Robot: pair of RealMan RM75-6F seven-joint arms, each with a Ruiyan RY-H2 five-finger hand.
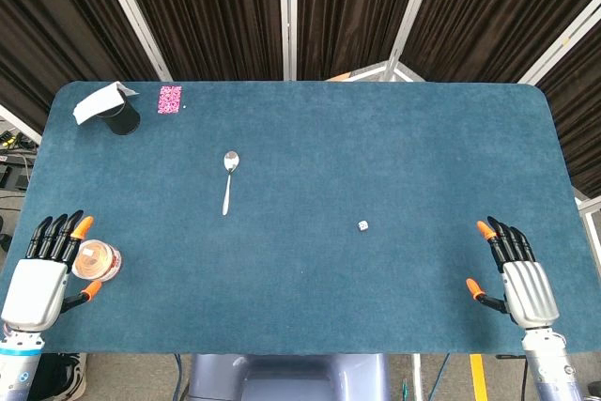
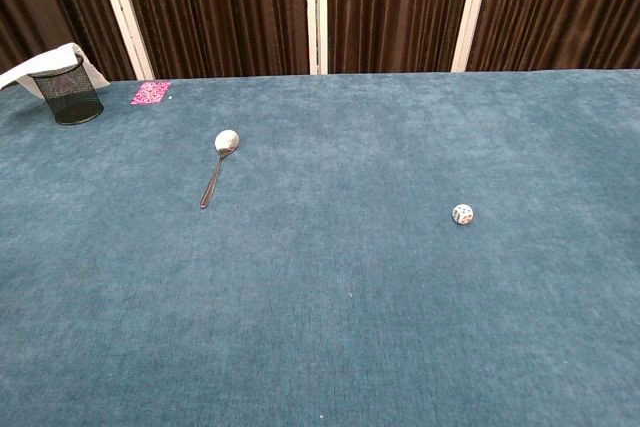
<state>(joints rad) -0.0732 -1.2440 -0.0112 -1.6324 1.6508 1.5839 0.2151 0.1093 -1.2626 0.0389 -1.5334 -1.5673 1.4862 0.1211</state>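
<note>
Head view: left hand (image 1: pixel 42 274) open beside jar (image 1: pixel 98 260).

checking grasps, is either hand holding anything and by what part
The left hand has a clear cup by its side, between thumb and fingers; a firm grip cannot be told. The right hand holds nothing.

- blue felt table (image 1: pixel 310 269), covers most of both views
- metal spoon (image 1: pixel 228 179) left of centre, bowl toward far edge, handle pointing near, slightly tilted
- small white die (image 1: pixel 362 225) right of centre, well apart from spoon, dots too small to read
- black mesh cup (image 1: pixel 120 117) at far left corner, upright
- white cloth or paper (image 1: pixel 98 100) draped over cup rim, hanging off left side
- pink patterned card (image 1: pixel 170 100) flat on table just right of cup, not touching it
- dark pleated curtains (image 1: pixel 216 7) behind table with pale frame bars between panels
</note>
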